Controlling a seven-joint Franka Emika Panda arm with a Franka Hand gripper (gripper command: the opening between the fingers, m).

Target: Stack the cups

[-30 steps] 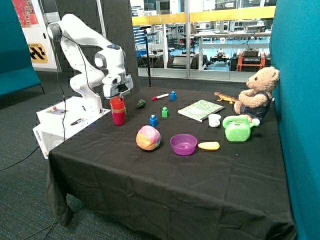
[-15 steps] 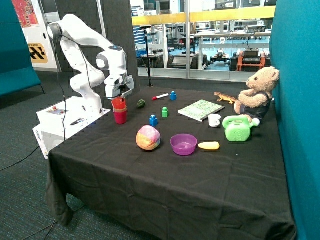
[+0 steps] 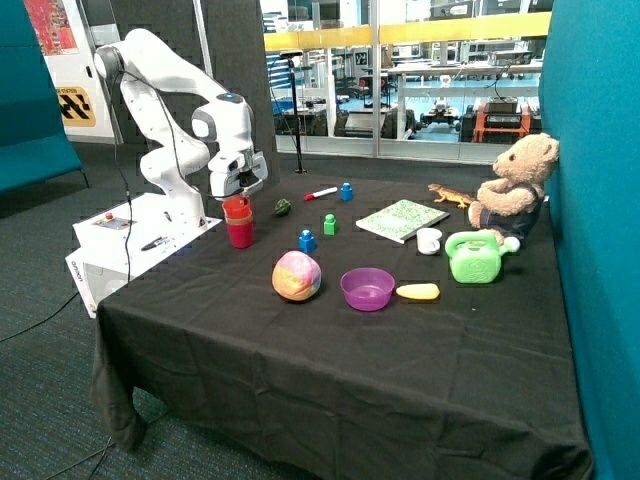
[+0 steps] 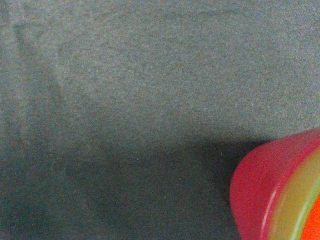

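The outside view is evenly lit and sharp across the frame. The brightest area is the glazed background at the upper centre, where daylight-level light shows behind the windows. The black cloth on the desk (image 3: 330, 350) reflects little and shows no glare; shadows under objects are soft and short. The wrist view is dim and grainy. A broad dark shadow crosses its lower half. The stacked cups (image 4: 285, 195) at its lower right are blurred, out of focus.
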